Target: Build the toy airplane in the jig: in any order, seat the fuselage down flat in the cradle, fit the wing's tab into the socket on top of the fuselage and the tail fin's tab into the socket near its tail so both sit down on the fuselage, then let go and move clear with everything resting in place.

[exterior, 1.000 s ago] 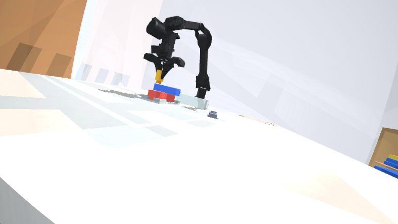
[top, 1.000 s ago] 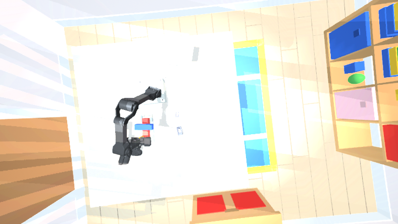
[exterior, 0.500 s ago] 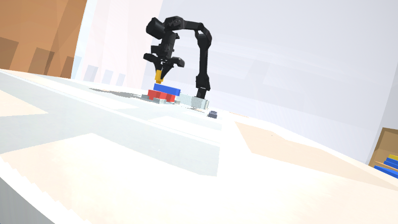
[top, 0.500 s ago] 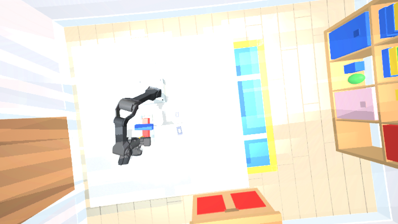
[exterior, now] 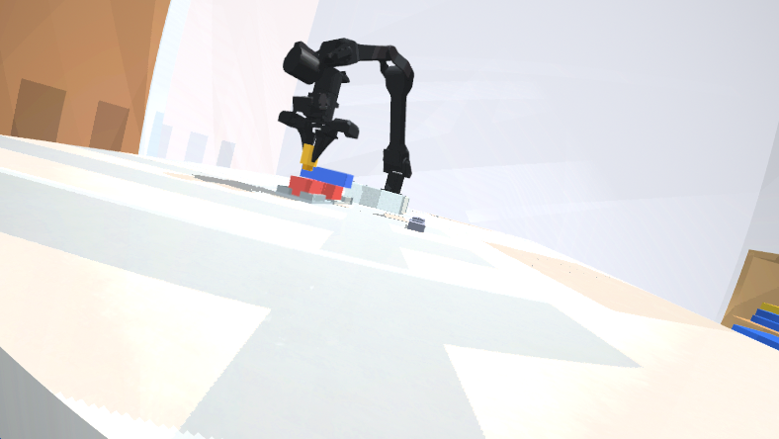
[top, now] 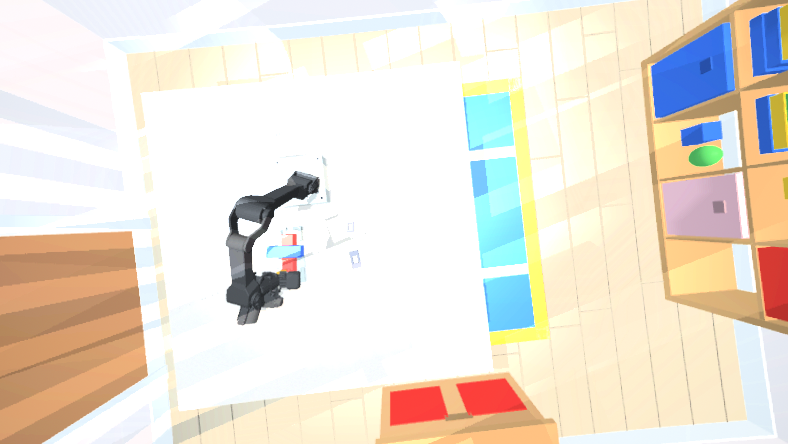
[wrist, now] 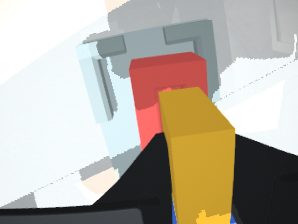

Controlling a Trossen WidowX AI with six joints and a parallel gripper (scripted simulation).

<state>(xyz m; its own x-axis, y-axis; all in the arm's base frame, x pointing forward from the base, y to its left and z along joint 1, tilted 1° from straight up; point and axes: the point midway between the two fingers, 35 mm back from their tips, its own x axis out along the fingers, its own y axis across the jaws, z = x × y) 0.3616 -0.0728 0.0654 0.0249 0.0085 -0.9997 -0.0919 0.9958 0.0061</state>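
The red fuselage (top: 289, 265) (exterior: 297, 184) (wrist: 167, 76) lies in the grey cradle (exterior: 312, 199) (wrist: 111, 46) and looks level. The blue wing (top: 285, 252) (exterior: 333, 177) lies crosswise on top of the fuselage; its tab is hidden. My gripper (exterior: 309, 152) (wrist: 185, 139) is shut on the yellow tail fin (exterior: 307, 154) (wrist: 202, 175). The fin is roughly upright, its narrow lower end just above the fuselage's tail in the exterior view. In the wrist view, the fin covers most of the tail socket (wrist: 169, 89), with only an edge showing. Whether the tab lines up with it cannot be told.
The blue wing lies close to the held fin. A pale block-like fixture (exterior: 376, 198) is near the arm's base. A small grey part (top: 355, 258) (exterior: 416, 223) lies on the table, with another small pale part (top: 350, 226) near it.
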